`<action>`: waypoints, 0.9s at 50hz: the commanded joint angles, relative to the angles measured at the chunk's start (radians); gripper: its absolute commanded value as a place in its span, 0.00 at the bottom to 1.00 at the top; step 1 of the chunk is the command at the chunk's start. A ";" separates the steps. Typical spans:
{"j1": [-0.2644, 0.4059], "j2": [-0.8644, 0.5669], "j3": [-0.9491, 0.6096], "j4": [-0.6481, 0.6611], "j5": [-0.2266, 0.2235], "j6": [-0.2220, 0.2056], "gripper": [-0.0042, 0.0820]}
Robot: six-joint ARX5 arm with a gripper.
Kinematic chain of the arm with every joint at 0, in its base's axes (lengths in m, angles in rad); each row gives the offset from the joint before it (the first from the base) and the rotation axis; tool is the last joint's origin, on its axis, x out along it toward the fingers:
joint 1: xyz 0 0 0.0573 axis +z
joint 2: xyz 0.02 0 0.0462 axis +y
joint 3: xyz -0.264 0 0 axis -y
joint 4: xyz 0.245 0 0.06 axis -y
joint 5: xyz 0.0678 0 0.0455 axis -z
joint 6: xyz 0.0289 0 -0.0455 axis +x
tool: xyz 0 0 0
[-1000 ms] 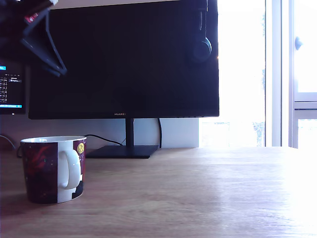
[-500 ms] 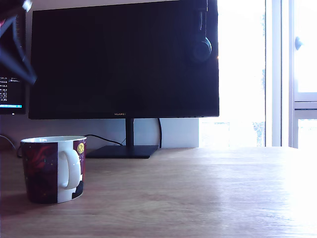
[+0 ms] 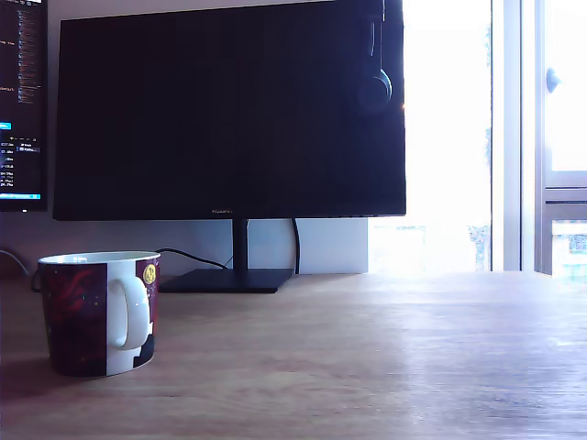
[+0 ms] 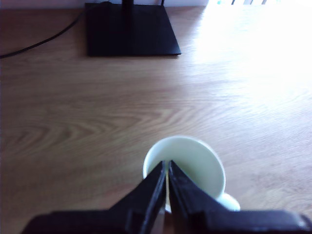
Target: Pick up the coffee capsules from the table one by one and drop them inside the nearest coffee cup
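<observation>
Gripper [image 4: 166,168]: seen in the wrist view only, out of frame in the exterior view; two dark fingers [image 4: 151,192] nearly together, a thin pale sliver showing in the narrow gap between them; whether that sliver is a pinched item or the surface behind, cannot tell. Tips hang over the open mouth of the mug [image 4: 195,163], toward the left side of the rim in the wrist view. Mug: exterior view places it at that view's left [image 3: 99,312], upright on the table [image 3: 367,367], dark maroon with a white panel, white handle [image 3: 128,312] turned toward the camera, small round yellow emblem near the rim, black patch near the base; wrist view shows a pale interior, the part not covered by the fingers showing nothing in it, handle stub visible at the rim. Capsule: not identifiable in either view; none lies on the visible tabletop. Table: light brown wood with plain grain, strongly washed out by light on the exterior view's right. Monitor [image 3: 229,110]: large, dark screen, on a flat black stand [image 4: 130,29] behind the mug, well apart from it; a cable [image 4: 44,44] runs from the stand across the wood. Second screen [image 3: 20,101]: partly visible at the exterior view's left edge, showing lines of text. Window [image 3: 514,137]: bright, at the exterior view's right.
</observation>
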 commanded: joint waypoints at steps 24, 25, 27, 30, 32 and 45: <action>0.000 -0.087 -0.025 -0.099 -0.024 -0.054 0.03; 0.000 -0.087 -0.025 -0.100 -0.024 -0.054 0.03; 0.000 -0.087 -0.025 -0.102 -0.024 -0.061 0.03; 0.000 -0.087 -0.025 -0.106 -0.026 -0.061 0.03; 0.000 -0.087 -0.025 -0.109 -0.031 -0.061 0.03; 0.000 -0.087 -0.026 -0.108 -0.031 -0.061 0.03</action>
